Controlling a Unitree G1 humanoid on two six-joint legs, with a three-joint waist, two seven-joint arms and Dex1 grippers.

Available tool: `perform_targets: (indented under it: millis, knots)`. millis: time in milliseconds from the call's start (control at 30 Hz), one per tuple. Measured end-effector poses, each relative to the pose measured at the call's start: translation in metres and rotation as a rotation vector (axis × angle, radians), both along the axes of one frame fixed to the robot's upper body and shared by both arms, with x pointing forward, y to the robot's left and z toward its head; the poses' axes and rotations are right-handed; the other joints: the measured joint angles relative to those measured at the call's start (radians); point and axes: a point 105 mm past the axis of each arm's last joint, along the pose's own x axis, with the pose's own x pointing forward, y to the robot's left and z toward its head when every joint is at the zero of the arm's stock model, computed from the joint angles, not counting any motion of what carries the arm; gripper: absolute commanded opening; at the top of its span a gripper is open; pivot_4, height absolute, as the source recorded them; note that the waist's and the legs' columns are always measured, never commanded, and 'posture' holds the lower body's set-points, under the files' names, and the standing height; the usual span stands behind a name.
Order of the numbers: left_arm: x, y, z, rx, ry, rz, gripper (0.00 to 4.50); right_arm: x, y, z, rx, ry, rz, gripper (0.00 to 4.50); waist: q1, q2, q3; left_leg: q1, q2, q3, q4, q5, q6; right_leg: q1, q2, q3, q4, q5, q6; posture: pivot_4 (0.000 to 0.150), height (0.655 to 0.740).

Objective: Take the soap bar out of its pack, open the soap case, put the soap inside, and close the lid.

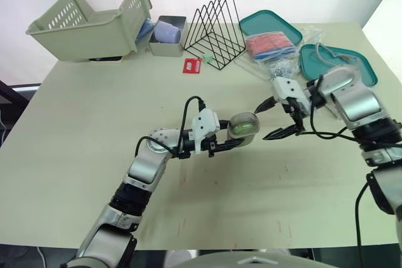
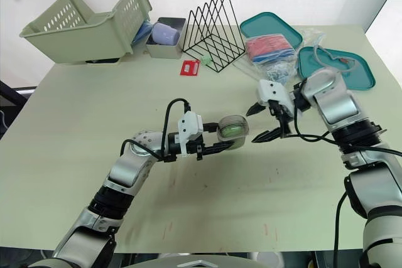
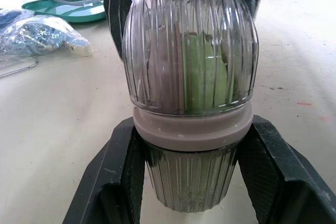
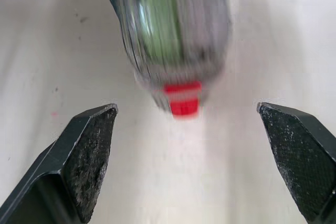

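Observation:
My left gripper [image 1: 235, 134] is shut on the soap case [image 1: 243, 125], a clear ribbed oval box with a grey band, held just above the table's middle. The lid is shut, and the green soap bar [image 3: 202, 72] shows through the ribbed wall [image 3: 157, 51]. My right gripper [image 1: 263, 123] is open just right of the case, one finger on each side of its far end without touching it. In the right wrist view the case [image 4: 173, 30] lies beyond the spread fingertips [image 4: 94, 145]. A small red pack [image 1: 191, 65] lies flat at the back of the table.
A tipped green basket [image 1: 88, 23] and a small grey bin [image 1: 167, 37] stand at the back left. A black wire rack [image 1: 217, 29] is beside them. Two teal trays [image 1: 271, 23] [image 1: 339, 61] and a plastic bag [image 1: 271, 47] crowd the back right, behind my right arm.

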Motion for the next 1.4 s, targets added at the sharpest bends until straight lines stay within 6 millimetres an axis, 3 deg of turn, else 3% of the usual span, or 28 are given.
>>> perform_targets:
  millis: [67, 200, 300, 367, 400, 433, 800, 1067, 1400]
  knots:
    - [0.0, 0.0, 0.0, 0.0, 0.0, 0.0, 2.0, 0.002, -0.003, 0.003, 0.01, -0.001, -0.015, 4.49, 0.0, 0.0, 0.0, 0.0, 0.0, 0.0, 0.0, 0.0, 0.0, 0.0, 0.0, 0.0, 0.0, 0.0, 0.0, 0.15, 0.74]
    - [0.0, 0.0, 0.0, 0.0, 0.0, -0.001, 2.0, 0.006, -0.009, 0.009, 0.064, 0.009, -0.051, 3.39, 0.0, 0.0, 0.0, 0.0, 0.0, 0.0, 0.0, 0.0, 0.0, 0.0, 0.0, 0.0, 0.0, 0.0, 0.0, 0.15, 0.74]
    - [0.0, 0.0, 0.0, 0.0, 0.0, -0.001, 2.0, 0.014, -0.008, 0.024, 0.171, 0.019, -0.092, 2.18, -0.001, 0.0, 0.0, 0.0, 0.0, 0.0, 0.0, 0.0, 0.0, 0.0, 0.0, 0.0, 0.0, 0.0, 0.0, 0.15, 0.74]
    - [0.0, 0.0, 0.0, 0.0, 0.0, -0.002, 2.0, 0.017, -0.007, 0.038, 0.245, 0.009, -0.105, 0.97, -0.001, 0.0, 0.0, 0.0, 0.0, 0.0, 0.0, 0.0, 0.0, 0.0, 0.0, 0.0, 0.0, 0.0, 0.0, 0.15, 0.74]
    - [0.0, 0.0, 0.0, 0.0, 0.0, -0.002, 2.0, 0.018, -0.006, 0.04, 0.254, 0.008, -0.105, 0.8, -0.001, 0.0, 0.0, 0.0, 0.0, 0.0, 0.0, 0.0, 0.0, 0.0, 0.0, 0.0, 0.0, 0.0, 0.0, 0.15, 0.74]
    - [0.0, 0.0, 0.0, 0.0, 0.0, -0.002, 2.0, 0.017, -0.006, 0.041, 0.272, 0.022, -0.11, 0.11, -0.001, 0.0, 0.0, 0.0, 0.0, 0.0, 0.0, 0.0, 0.0, 0.0, 0.0, 0.0, 0.0, 0.0, 0.0, 0.15, 0.74]
    - [0.0, 0.0, 0.0, 0.002, 0.0, -0.003, 2.0, -0.015, 0.009, 0.042, 0.307, 0.116, 0.003, 0.05, 0.0, 0.0, 0.0, 0.0, 0.0, 0.0, 0.0, 0.0, 0.0, 0.0, 0.0, 0.0, 0.0, 0.0, 0.0, 0.15, 0.74]
    - [0.0, 0.0, 0.0, 0.002, 0.0, -0.003, 2.0, -0.02, 0.017, 0.028, 0.272, 0.095, 0.045, 0.05, 0.0, 0.0, 0.0, 0.0, 0.0, 0.0, 0.0, 0.0, 0.0, 0.0, 0.0, 0.0, 0.0, 0.0, 0.0, 0.15, 0.74]
    - [0.0, 0.0, 0.0, 0.002, -0.001, 0.0, 2.0, -0.02, 0.017, 0.024, 0.245, 0.066, 0.063, 0.05, 0.0, 0.0, 0.0, 0.0, 0.0, 0.0, 0.0, 0.0, 0.0, 0.0, 0.0, 0.0, 0.0, 0.0, 0.0, 0.15, 0.74]
